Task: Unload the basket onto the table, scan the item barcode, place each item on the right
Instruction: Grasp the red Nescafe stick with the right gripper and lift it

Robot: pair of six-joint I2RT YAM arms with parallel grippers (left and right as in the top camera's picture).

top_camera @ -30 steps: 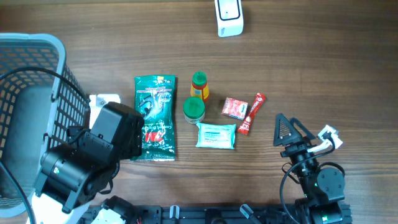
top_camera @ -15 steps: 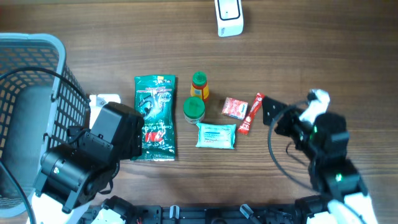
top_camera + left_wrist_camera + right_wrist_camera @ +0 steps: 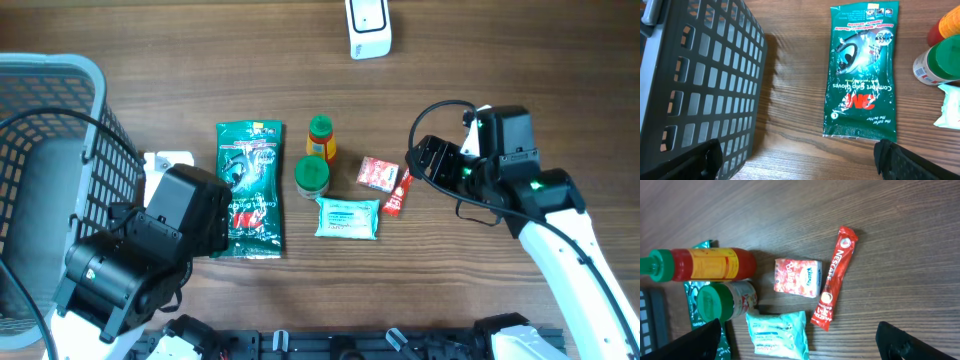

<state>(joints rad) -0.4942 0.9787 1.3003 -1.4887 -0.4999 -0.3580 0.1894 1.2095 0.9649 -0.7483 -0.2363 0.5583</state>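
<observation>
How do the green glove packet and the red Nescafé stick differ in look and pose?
The glove packet is broad and green; the Nescafé stick is narrow and red. In the overhead view, the glove packet lies straight while the Nescafé stick slants. Both lie flat on the wooden table.

Light was even and fairly bright, coming from overhead. In the left wrist view the basket (image 3: 700, 75) threw a soft shadow rightward across the wooden table (image 3: 790, 150), and the green glove packet (image 3: 862, 75) carried a faint sheen. The overhead view was sharp; the right wrist view looked slightly soft, its bottom corners dark
</observation>
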